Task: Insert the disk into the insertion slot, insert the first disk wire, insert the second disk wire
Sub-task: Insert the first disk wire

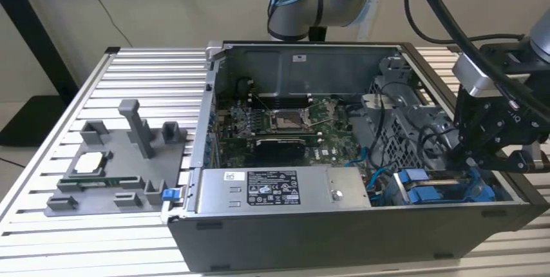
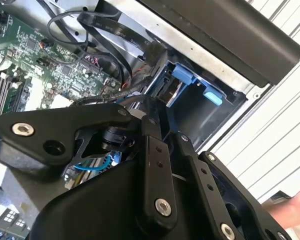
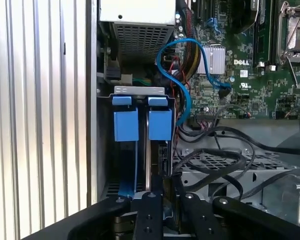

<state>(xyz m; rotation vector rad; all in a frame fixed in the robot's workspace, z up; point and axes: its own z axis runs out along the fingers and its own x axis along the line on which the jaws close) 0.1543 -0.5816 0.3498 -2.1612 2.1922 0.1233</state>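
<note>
Seemingly the flat silver disk in its bright blue carrier (image 3: 160, 125) already sits edge-on in the grey metal insertion slot (image 3: 140, 90); our black end effector (image 3: 168, 200) hangs close over it, its grip we cannot tell; both wires seem left to do.

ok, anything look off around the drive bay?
Nothing looks damaged, spilled or askew. The only untidiness: loose black cables sprawl over the perforated cage beside the insertion slot, and a blue cable loops across the motherboard toward it. The claw hangs over the slot.
</note>
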